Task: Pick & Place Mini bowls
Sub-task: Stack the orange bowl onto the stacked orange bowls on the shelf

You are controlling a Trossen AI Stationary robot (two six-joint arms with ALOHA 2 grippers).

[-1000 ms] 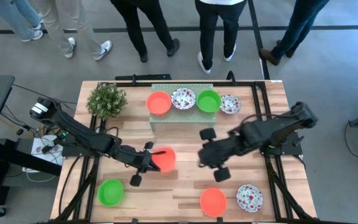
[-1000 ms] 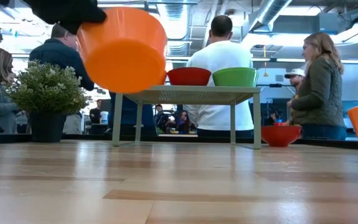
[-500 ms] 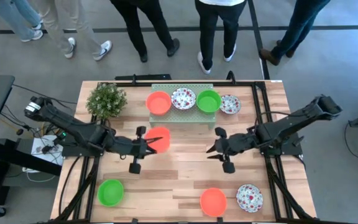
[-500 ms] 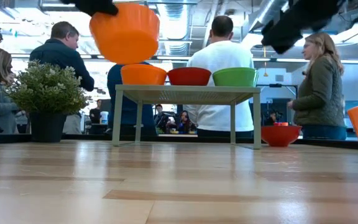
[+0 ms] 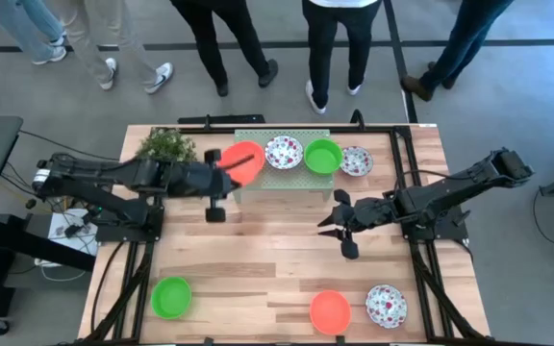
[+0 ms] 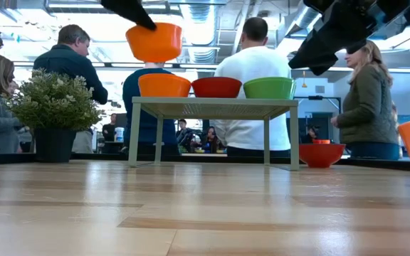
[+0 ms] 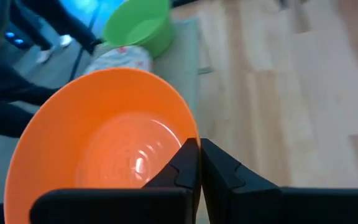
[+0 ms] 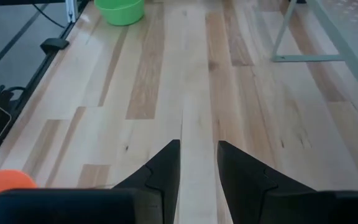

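No text, label, brand, number or sign can be read in any of the views: not on the mini bowls, the pale green mesh rack, the wooden table or the clothing of the people standing behind that table.

— How is the light?
— Bright and even from ceiling fixtures overhead; the table carries only soft, faint shadows.
— Any glare?
— A white highlight shines inside the orange bowl in the left wrist view.
— Focus?
— That view is smeared; the low view's near boards are soft.
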